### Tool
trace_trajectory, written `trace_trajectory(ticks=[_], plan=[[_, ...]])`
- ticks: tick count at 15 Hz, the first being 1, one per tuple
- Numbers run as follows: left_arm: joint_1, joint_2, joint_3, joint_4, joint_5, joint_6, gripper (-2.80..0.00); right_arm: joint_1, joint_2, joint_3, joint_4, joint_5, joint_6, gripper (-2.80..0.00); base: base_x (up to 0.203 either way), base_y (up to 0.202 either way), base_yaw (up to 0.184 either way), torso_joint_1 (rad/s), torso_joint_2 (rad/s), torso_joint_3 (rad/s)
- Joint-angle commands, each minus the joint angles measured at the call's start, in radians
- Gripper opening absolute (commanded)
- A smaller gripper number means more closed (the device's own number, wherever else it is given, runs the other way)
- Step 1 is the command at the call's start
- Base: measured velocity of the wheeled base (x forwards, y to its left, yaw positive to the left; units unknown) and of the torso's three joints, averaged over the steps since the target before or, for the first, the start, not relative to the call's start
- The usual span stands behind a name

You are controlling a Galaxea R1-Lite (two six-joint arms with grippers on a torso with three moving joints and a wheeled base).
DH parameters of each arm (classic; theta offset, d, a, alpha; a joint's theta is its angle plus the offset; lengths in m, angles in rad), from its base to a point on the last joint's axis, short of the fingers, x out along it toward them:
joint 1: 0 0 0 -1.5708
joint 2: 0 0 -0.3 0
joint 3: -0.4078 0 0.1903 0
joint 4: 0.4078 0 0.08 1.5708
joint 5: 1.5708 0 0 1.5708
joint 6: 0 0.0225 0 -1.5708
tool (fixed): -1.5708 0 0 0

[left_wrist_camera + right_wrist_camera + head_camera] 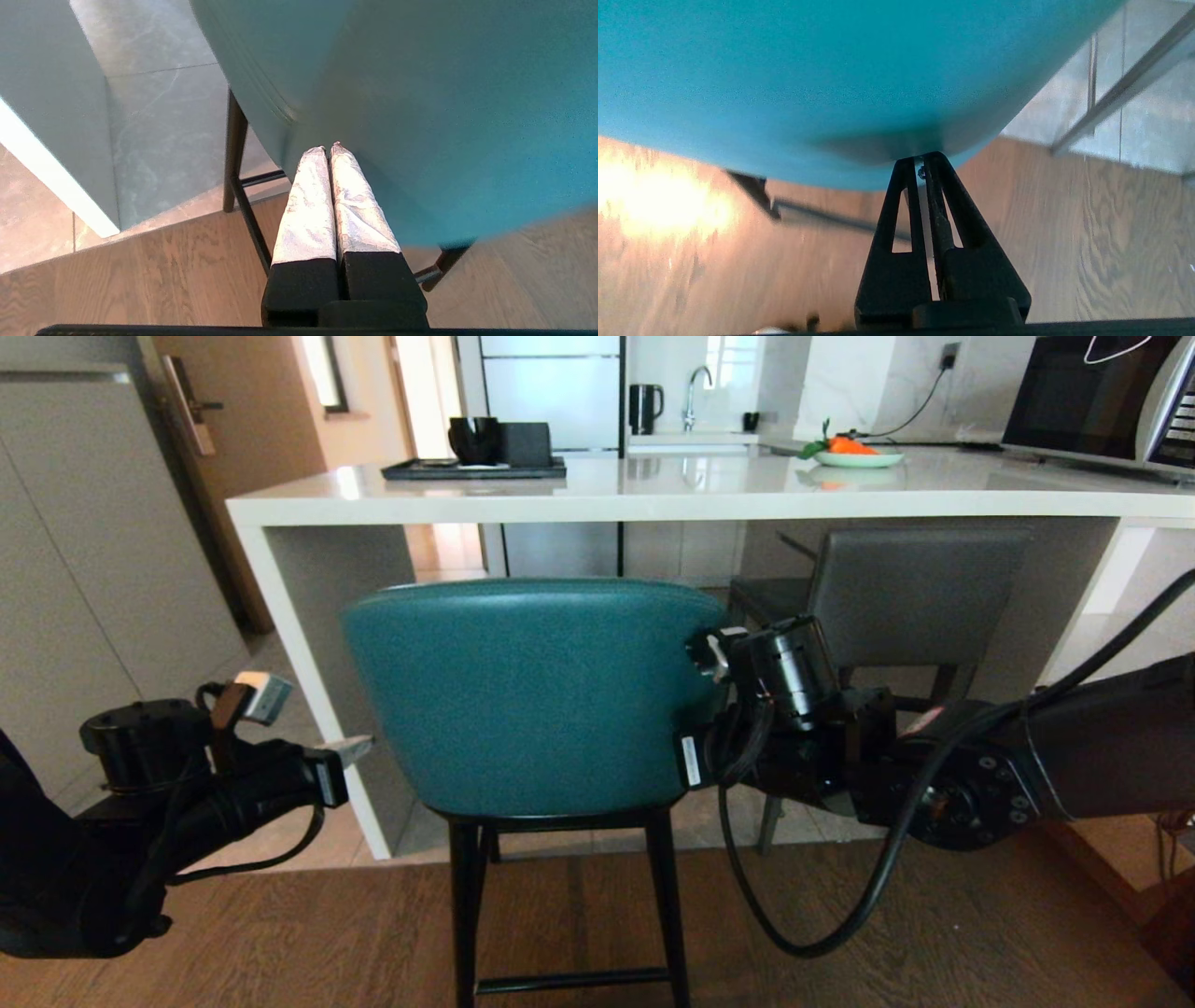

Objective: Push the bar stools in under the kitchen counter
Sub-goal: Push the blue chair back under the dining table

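1. Teal stool (pixel 532 695): teal padded back, thin black legs.
2. Grey stool (pixel 910 593): dark grey back.
3. Kitchen counter (pixel 653 495): glossy white-grey top, grey side panel.
4. Floor (pixel 934 933): brown wood grain; pale grey marbled tiles under the counter.
5. Plate (pixel 857 457): pale green, carrying something orange.
6. Left gripper (pixel 327 151): silvery fingers, black base.
7. Right gripper (pixel 920 163): black.

Teal stool (pixel 532 695) on wood floor, grey stool (pixel 896 593) mostly on tiles.

Teal stool (pixel 532 695) fills the gap between counter side panel (pixel 327 644) and grey stool (pixel 896 597) — open floor (pixel 934 943) only behind and beside its legs.
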Motion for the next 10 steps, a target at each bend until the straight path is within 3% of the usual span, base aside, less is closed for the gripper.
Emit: trace_trajectory(ticks=[1,6,10], plan=[[0.009,-0.013,0.006,-0.007,-0.004,0.0,-2.8,0.0,-0.053,0.038,-0.009,-0.006,0.001,-2.8,0.0,0.0,0.0,0.0,0.0,0.0],[0.05,-0.015,-0.049,-0.005,-0.011,-0.001,-2.8,-0.009,-0.208,0.182,-0.008,-0.003,0.008,-2.8,0.0,0.0,0.0,0.0,0.0,0.0],[0.064,-0.02,-0.021,-0.007,-0.032,0.002,-2.8,-0.095,-0.298,0.306,-0.002,0.0,0.007,-2.8,0.0,0.0,0.0,0.0,0.0,0.0]])
